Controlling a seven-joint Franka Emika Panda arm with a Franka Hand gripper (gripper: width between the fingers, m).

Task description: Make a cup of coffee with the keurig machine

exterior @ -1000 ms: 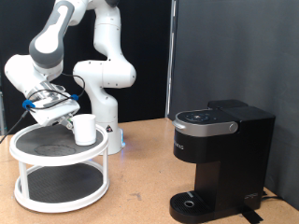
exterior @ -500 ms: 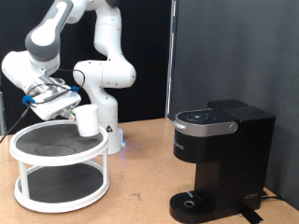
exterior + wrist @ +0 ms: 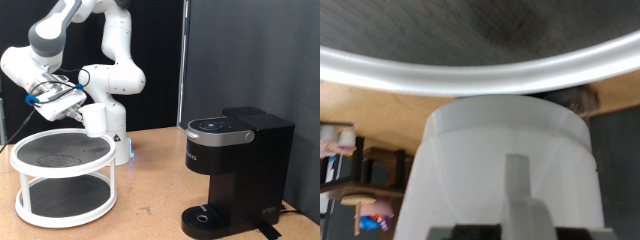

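Note:
My gripper (image 3: 88,114) is shut on the white cup (image 3: 97,121) and holds it in the air, above the right part of the round two-tier stand (image 3: 40,162), on the exterior view's left. In the wrist view the cup (image 3: 480,150) fills the lower part, with its handle between the fingers. The black keurig machine (image 3: 235,170) stands on the table on the exterior view's right, lid shut, well apart from the cup.
The white stand has a dark top tier (image 3: 60,152) and a lower shelf (image 3: 62,197); its rim shows in the wrist view (image 3: 440,78). The arm's white base (image 3: 112,100) stands behind the stand. A wooden table (image 3: 150,195) lies between stand and machine.
The gripper has lifted the cup off the stand's top tier and carried it up and slightly to the exterior view's right.

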